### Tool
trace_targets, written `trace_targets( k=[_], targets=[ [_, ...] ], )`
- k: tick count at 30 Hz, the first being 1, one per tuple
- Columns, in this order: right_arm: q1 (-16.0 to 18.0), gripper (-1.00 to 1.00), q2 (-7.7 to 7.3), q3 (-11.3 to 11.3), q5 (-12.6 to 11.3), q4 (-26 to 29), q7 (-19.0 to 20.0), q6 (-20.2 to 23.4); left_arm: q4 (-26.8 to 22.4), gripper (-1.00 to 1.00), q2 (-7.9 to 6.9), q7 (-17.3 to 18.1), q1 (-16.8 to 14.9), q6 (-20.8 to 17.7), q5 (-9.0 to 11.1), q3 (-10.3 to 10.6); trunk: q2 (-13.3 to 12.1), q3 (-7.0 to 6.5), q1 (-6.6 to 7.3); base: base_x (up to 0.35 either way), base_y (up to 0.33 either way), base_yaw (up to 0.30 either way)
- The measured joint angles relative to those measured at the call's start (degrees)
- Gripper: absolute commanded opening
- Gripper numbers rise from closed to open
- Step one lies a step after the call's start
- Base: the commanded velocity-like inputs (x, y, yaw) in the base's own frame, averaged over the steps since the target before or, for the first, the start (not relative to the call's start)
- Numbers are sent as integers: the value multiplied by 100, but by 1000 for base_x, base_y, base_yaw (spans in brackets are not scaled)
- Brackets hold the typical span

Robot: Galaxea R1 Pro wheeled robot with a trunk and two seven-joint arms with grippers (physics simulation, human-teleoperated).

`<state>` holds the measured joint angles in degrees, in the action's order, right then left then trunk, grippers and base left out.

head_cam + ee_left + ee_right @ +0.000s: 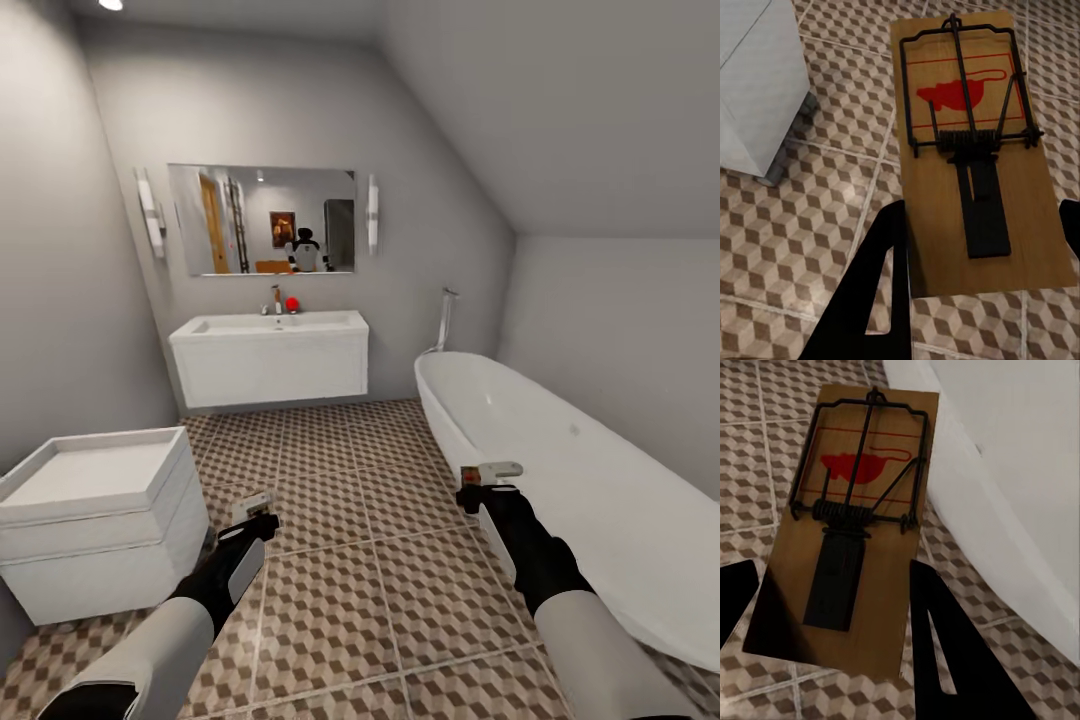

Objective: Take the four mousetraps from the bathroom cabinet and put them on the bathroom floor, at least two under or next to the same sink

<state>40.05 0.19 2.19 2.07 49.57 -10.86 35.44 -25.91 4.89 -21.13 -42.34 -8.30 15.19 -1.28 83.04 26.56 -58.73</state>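
Observation:
Each of my grippers holds a brown wooden mousetrap with a black wire spring and a red mouse print. My left gripper [255, 520] is shut on one mousetrap [250, 505] [971, 150], held above the cube-patterned bathroom floor [340, 520] beside the small white drawer unit. My right gripper [485, 492] is shut on the other mousetrap [490, 470] [855, 532], close to the bathtub's rim. The white wall-hung bathroom sink [270, 357] with its metal tap hangs on the far wall under a mirror, well ahead of both grippers. The cabinet is in view at the left.
A small white tray-topped drawer unit [95, 515] stands at the left, its wheel [772, 176] near the left gripper. An oval white bathtub [590, 470] fills the right side. A mirror [262, 220] hangs over the sink. Tiled floor stretches between them toward the sink.

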Motion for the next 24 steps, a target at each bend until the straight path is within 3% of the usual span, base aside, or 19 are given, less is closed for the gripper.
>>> trace_targets(
  k=[24],
  targets=[
    [0,-100,0,0,1,0,0,-5,10,-100,0,9,0,3,0,-1,0,0,0,0,0,278]
  ],
)
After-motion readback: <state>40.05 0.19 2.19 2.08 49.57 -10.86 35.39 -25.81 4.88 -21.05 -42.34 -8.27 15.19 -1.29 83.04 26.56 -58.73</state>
